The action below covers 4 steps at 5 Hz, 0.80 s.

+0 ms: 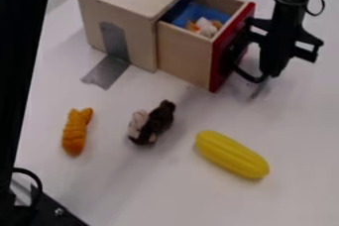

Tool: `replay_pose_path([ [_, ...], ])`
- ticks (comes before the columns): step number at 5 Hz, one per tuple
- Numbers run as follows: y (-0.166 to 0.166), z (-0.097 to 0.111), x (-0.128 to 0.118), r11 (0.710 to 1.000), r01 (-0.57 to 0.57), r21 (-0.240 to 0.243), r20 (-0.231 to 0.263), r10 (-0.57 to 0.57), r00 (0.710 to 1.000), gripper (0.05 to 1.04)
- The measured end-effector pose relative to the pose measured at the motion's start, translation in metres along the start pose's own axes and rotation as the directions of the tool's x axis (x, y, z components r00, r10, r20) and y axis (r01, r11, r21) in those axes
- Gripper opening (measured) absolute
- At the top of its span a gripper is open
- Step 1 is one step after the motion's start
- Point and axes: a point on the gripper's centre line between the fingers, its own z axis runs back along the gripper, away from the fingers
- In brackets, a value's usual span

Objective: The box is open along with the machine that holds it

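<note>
The wooden drawer (185,55) is pulled out of its wooden cabinet (132,28), so the task looks all but met, and what remains is probably parting from it cleanly. The black gripper (267,73) hangs at the drawer's red front (220,59), by the curved black handle (248,75); I cannot tell whether its pincer is apart, together or clamped on that handle. The main risk is a snag: if it is hooked there, a sideways or upward retreat could twist the drawer or drag the whole cabinet. Pulling farther could bring the drawer off its support and tip out the blue lining (198,12) and the white-and-orange item (206,26) inside. A bump toward the cabinet could close it again. The metal bracket (115,44) at the cabinet's side may not stop it sliding. The 3 loose toys lie apart from the drawer, though a low sweep could roll the yellow toy corn (232,154).
</note>
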Motion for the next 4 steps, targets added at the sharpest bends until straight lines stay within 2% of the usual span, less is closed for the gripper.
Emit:
replay_pose_path([
  [1,-0.001,0.006,0.002,1.0,-0.023,0.017,0.002,0.023,1.0,0.323],
  [2,-0.001,0.021,0.007,1.0,-0.024,0.019,0.054,0.023,0.998,0.625],
  [3,-0.002,0.059,0.013,1.0,-0.027,0.014,0.148,0.024,0.989,0.907],
  [4,-0.004,0.076,0.018,1.0,-0.031,0.007,0.174,0.029,0.984,1.001],
])
